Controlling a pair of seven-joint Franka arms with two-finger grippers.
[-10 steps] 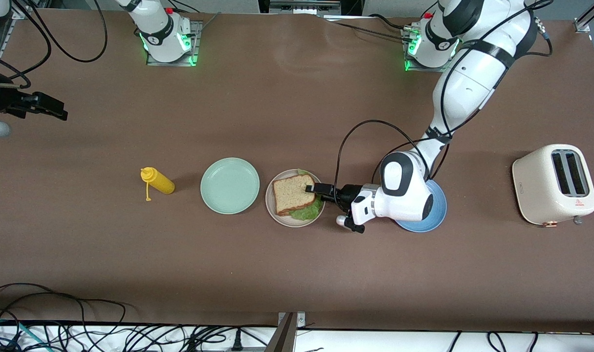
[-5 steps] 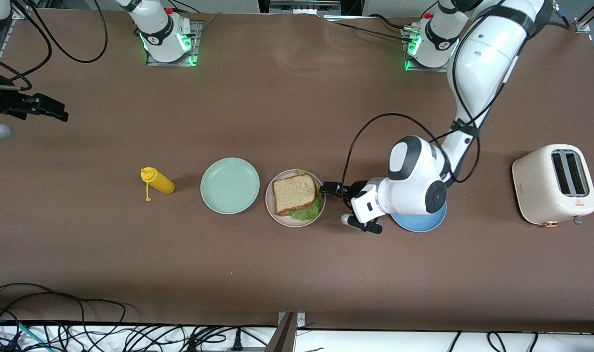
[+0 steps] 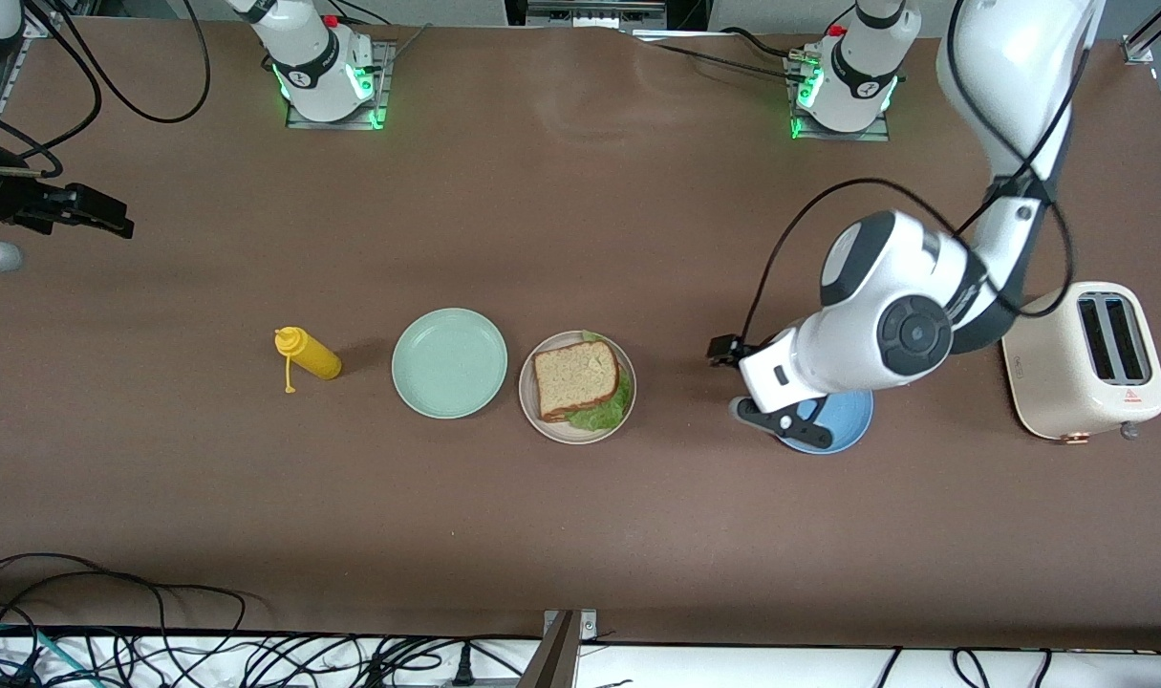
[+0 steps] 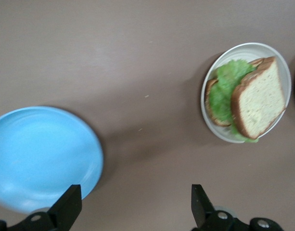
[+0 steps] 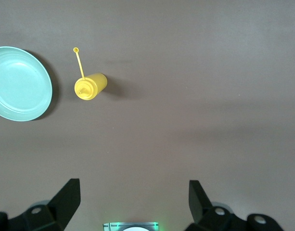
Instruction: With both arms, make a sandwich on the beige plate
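**Sandwich stacked on the beige plate; we are hanging clear of it**

We are judging the building step as done: the sandwich (image 3: 577, 380) is sitting on the beige plate (image 3: 544, 427), top slice over the lettuce (image 4: 225, 85), with a second slice (image 4: 211, 98) peeking out underneath in the left wrist view. The top slice is lying a little askew, so the leaf is showing along one edge.

Our left gripper (image 4: 133, 211) is hovering with fingers spread wide and nothing between them, over bare table between the beige plate and the blue plate (image 3: 848, 427). The sandwich is lying off toward the right arm's end of the table from this pincer, well apart from it; the blue plate is lying just beside it toward the left arm's end.

Our right gripper (image 5: 133, 207) is waiting, fingers likewise spread and empty, up over the right arm's end of the table, looking down on the mustard bottle (image 5: 90, 86) and the green plate (image 5: 19, 83).

What the next move calls for, as we are reading it: only carrying the left arm up and away without brushing the blue plate, or, if the top slice needs squaring, a light nudge from the side.

The containers: the beige plate is holding the whole sandwich; the green and blue plates are holding nothing; the toaster (image 3: 1082, 359) slots are looking empty.
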